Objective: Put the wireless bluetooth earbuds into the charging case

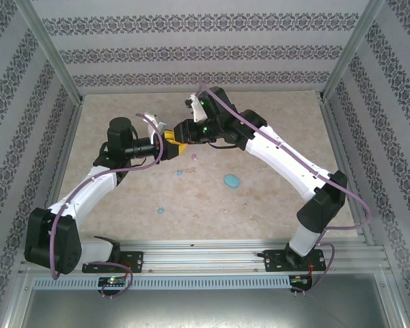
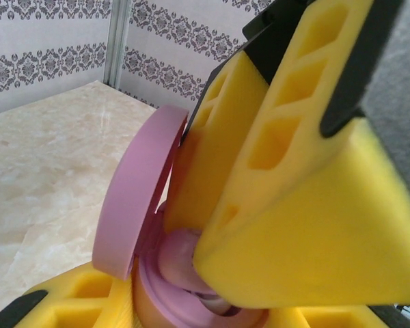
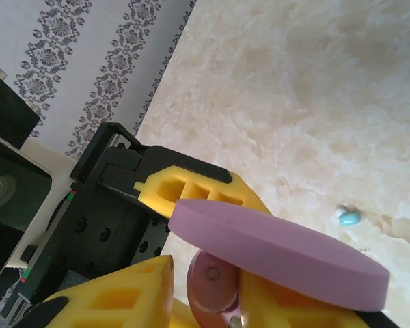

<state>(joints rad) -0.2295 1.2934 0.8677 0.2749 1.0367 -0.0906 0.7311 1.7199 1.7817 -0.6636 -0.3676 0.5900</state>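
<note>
1. Left fingers (image 2: 55, 305) are clamped on the base of an open pink charging case (image 2: 160, 301), held off the worktop (image 1: 212, 215) at upper centre of the top view; its lid (image 2: 137, 205) is tipped up.
2. Right fingers (image 3: 154, 277) sit either side of a pink earbud (image 3: 212, 280) that lies in the case's well. They are slightly parted, and I cannot tell if they grip it.
3. On the worktop a blue charging case (image 1: 231, 181) lies right of centre.
4. Two blue earbuds lie loose, one at centre (image 1: 180, 173) and one lower left (image 1: 160, 210).
5. Second pink earbud (image 1: 193, 156) lies just below the fingers in the frame.
</note>
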